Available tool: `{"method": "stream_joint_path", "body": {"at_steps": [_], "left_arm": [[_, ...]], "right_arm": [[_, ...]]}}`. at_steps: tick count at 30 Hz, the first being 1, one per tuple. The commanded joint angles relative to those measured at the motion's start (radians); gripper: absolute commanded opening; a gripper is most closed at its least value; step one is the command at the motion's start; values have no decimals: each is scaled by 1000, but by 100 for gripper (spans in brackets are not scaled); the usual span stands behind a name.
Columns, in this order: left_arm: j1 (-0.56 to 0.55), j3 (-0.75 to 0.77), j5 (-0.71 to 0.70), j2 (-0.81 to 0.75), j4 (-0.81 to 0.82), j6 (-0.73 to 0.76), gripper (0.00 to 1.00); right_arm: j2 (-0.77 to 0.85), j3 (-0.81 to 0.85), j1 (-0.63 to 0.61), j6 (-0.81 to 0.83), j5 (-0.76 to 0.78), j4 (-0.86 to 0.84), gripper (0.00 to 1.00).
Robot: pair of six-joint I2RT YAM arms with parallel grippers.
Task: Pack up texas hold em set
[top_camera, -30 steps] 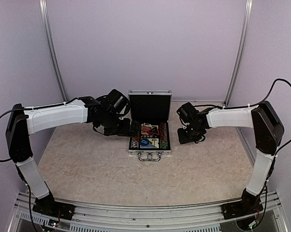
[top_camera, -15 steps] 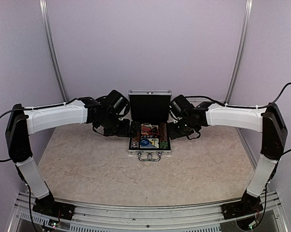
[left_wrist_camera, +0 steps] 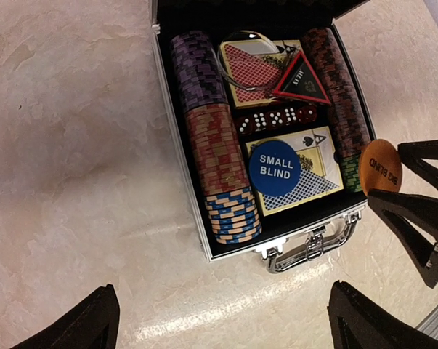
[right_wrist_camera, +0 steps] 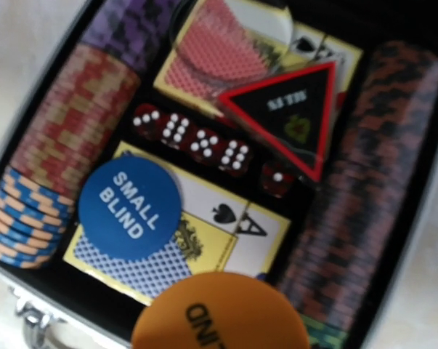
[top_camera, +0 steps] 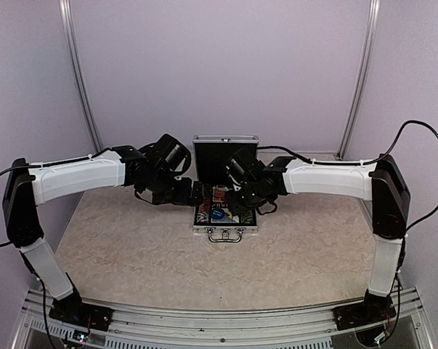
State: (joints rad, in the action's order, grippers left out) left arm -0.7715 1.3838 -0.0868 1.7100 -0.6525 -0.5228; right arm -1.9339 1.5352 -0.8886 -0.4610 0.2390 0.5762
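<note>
Swung in from frame right, now hovers over open silver case (top_camera: 225,230) at centre, pinching orange BIG BLIND disc (left_wrist_camera: 379,166) in right gripper (top_camera: 239,198); left gripper (top_camera: 198,193) spread wide at case's left.

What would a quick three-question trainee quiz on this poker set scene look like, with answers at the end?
1. Fill in: in the open case, the blue SMALL BLIND disc lies on a ___.
2. The right gripper holds: A) that blue disc, B) the orange BIG BLIND disc, C) nothing.
3. True or false: the left gripper is open and empty.
Key: 1 card deck; 2 B; 3 true.
</note>
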Motion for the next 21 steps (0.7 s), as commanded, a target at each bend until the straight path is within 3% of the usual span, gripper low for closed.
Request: {"method": "stream_joint_path", "body": {"at_steps": [1, 21], "left_arm": [[13, -17, -12, -42, 7, 1, 99], [23, -22, -9, -49, 5, 3, 99]], "right_arm": [[-56, 46, -13, 8, 2, -3, 49], [-184, 98, -16, 31, 25, -33, 53]]}}
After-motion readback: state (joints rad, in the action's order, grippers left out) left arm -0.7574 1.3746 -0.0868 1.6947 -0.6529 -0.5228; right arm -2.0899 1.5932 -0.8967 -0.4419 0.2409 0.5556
